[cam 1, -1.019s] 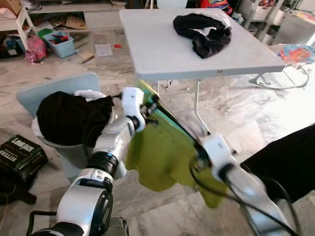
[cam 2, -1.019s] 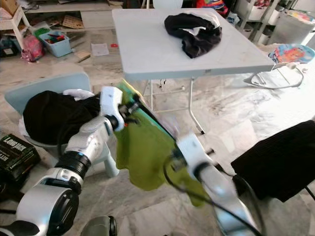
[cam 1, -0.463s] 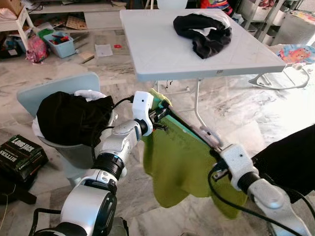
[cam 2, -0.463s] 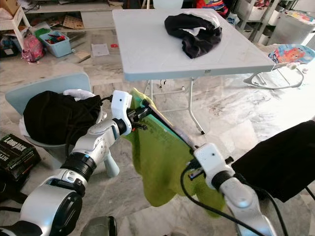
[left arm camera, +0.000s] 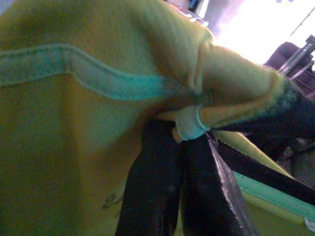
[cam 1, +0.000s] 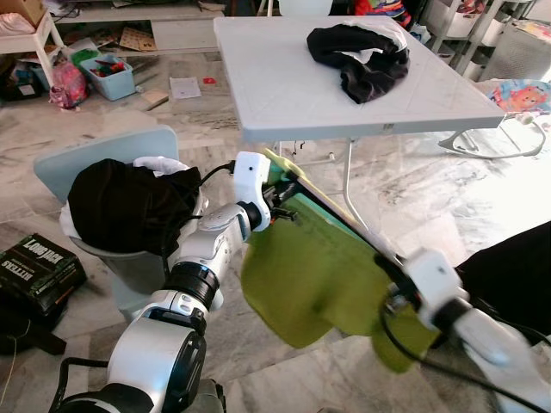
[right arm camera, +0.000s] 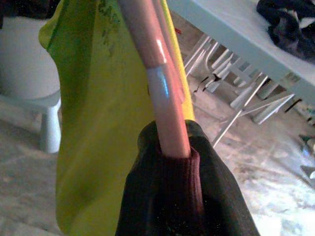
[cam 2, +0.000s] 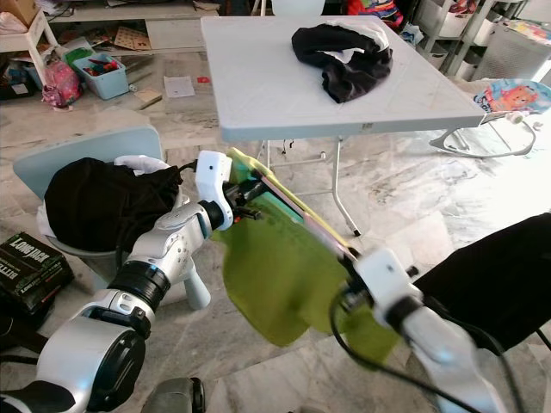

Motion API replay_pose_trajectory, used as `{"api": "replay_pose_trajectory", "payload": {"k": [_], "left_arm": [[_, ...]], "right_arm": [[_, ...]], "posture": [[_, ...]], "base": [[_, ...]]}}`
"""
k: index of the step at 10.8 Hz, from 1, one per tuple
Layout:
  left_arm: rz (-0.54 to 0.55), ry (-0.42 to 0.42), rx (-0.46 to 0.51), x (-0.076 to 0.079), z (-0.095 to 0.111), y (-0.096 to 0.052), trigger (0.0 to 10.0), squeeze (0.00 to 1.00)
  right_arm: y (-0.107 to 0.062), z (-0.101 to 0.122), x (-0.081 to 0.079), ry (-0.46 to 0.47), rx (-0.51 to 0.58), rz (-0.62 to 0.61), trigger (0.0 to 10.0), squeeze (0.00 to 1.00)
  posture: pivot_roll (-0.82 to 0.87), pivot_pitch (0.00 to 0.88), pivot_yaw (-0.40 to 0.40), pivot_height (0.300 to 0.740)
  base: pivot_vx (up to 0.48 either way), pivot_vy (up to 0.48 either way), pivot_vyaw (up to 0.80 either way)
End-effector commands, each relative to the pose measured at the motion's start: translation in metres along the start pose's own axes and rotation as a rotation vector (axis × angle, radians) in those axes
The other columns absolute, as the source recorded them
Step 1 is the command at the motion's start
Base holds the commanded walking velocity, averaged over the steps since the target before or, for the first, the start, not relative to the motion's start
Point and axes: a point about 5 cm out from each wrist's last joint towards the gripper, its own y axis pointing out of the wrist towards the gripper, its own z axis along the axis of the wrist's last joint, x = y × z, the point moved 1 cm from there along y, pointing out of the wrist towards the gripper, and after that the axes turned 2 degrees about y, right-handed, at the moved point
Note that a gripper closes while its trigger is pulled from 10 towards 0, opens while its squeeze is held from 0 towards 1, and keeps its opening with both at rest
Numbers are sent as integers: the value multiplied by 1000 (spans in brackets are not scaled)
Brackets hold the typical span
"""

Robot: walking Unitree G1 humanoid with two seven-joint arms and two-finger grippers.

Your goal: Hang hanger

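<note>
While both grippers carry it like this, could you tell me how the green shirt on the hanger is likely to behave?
The green shirt looks floppy: it sags in loose folds below the hanger, so it would likely swing as it moves. The hanger seems stiff, spanning straight between the left gripper and right gripper. The cloth might slide along it if tilted.

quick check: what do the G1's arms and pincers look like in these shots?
Both arms are silver with rounded segments; the left arm has a black ribbed ring at the forearm. White boxy wrist blocks sit by each pincer, with thin black cables looping off them. The left pincer has two long, smooth black fingers; the right pincer fingers look smooth too.
</note>
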Motion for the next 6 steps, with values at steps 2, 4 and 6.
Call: {"api": "replay_pose_trajectory", "payload": {"k": [2, 4, 6], "left_arm": [[413, 8, 135, -87, 35, -50, 0, 0], [355, 26, 119, -71, 30, -39, 0, 0], [310, 87, 100, -56, 24, -31, 0, 0]], "right_arm": [[-43, -20, 32, -70, -74, -83, 10000, 0], [-23, -5, 29, -104, -17, -79, 10000, 0], [-2, 14, 18, -65, 50, -59, 10000, 0]], "posture": [[-155, 0, -50, 740], [-155, 0, -47, 740], [-150, 0, -44, 740]], "base": [[0, 0, 0], [0, 0, 0], [0, 0, 0]]}}
